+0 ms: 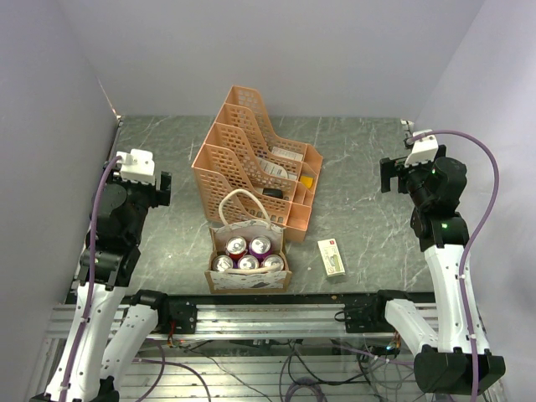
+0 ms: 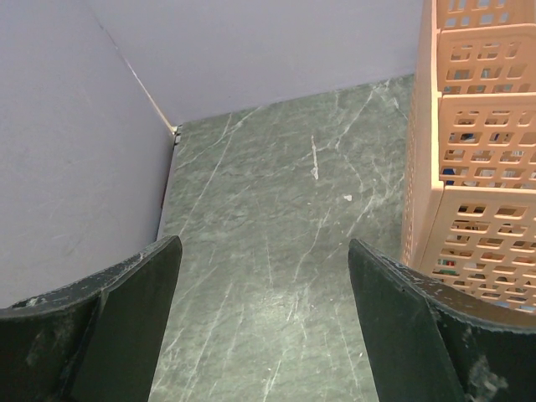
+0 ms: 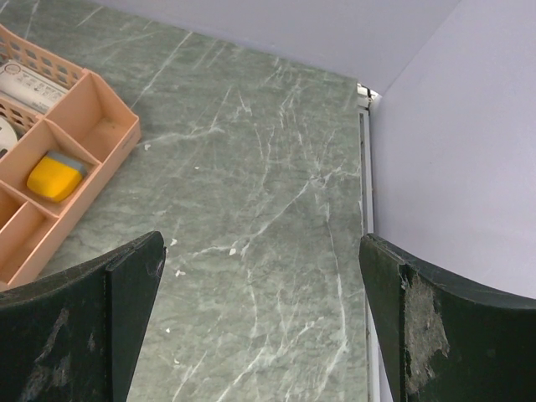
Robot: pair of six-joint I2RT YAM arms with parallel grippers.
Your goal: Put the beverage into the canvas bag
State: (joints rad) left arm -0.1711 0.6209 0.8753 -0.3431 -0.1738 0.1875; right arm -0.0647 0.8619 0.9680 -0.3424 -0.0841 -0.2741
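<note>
- Five cans (image 1: pixel 249 254) sit in canvas bag (image 1: pixel 249 283), well clear of both claws, so task looks done.
- L claw (image 2: pixel 264 285) & R claw (image 3: pixel 261 276): fingers apart, empty.

L end effector (image 2: pixel 264 268), R end effector (image 3: pixel 261 260) — both raised, jaws spread wide.

The table (image 1: pixel 360 184) is dark green marble with white veins. The organizer (image 1: pixel 230 155) is peach lattice, with a yellow block (image 3: pixel 55 177) inside. The bag (image 1: pixel 249 282) is tan-brown, its handles (image 1: pixel 239 197) cream. Its cans (image 1: pixel 249 263) are silver-topped, red and purple at 12 o'clock.
</note>
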